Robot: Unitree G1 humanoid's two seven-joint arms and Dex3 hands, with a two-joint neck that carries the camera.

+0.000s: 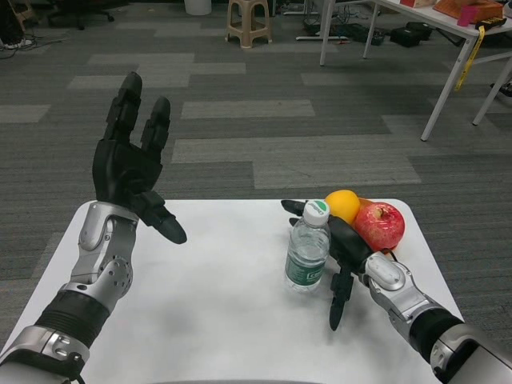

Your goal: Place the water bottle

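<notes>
A clear water bottle (308, 250) with a green label and a white-green cap stands on the white table (216, 312), upright. My right hand (346, 254) sits just right of it with its fingers spread apart, holding nothing; one finger reaches behind the bottle's neck. My left hand (132, 164) is raised over the table's far left corner, palm open, fingers pointing up.
A red apple (379, 226) and an orange (343, 205) lie at the table's far right, right behind my right hand. Across the grey carpet stand a plastic stool (248, 22) and white tables (448, 32).
</notes>
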